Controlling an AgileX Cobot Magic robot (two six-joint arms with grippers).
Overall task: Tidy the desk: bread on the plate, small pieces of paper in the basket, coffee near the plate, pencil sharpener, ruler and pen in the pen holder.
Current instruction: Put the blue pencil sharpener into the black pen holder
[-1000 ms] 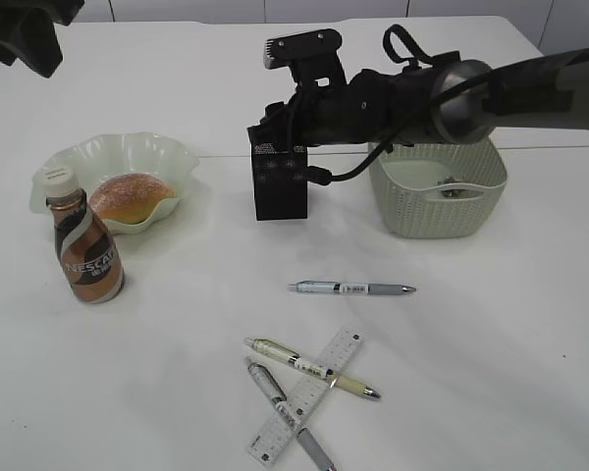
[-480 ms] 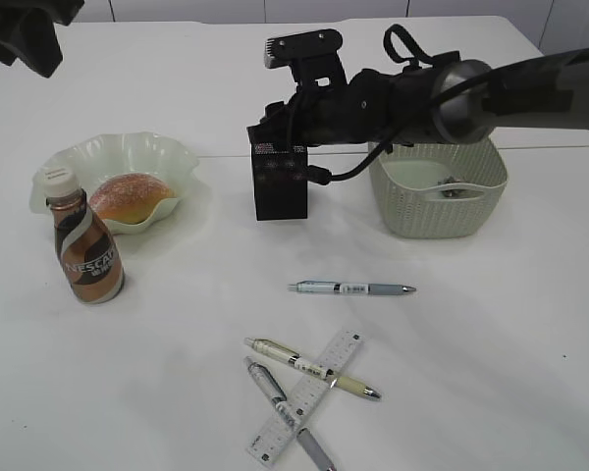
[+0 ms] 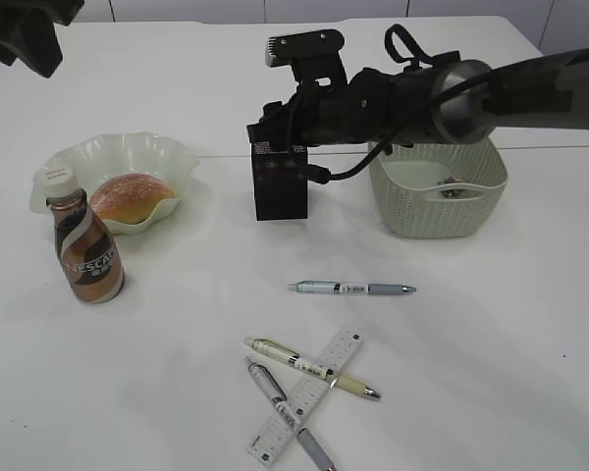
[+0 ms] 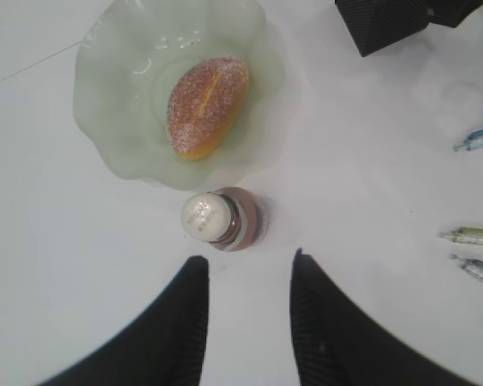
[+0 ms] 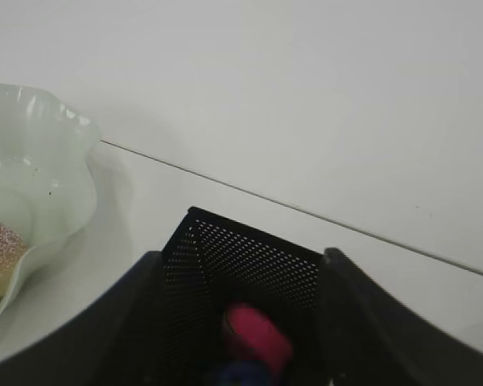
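Nothing moved | right hand (image 5: 237, 322) spread over pen holder (image 3: 280, 183) | bread (image 4: 207, 104) on plate (image 4: 113, 121)

pen holder (image 3: 280, 183): black perforated mesh, matt | plate (image 4: 129, 129): glossy translucent, wavy rim | basket (image 3: 438, 208): woven-look plastic | bread (image 4: 207, 104): sugar-dusted crust | surface (image 3: 491, 334): smooth matt white

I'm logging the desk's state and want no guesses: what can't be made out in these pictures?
- Pink object in the black mesh pen holder, right wrist view: blurred, and its lower part runs off the bottom edge.
- Contents of the pale woven plastic basket, exterior view: small and partly behind its wall.
- Right gripper, right wrist view: fingertips blurred.
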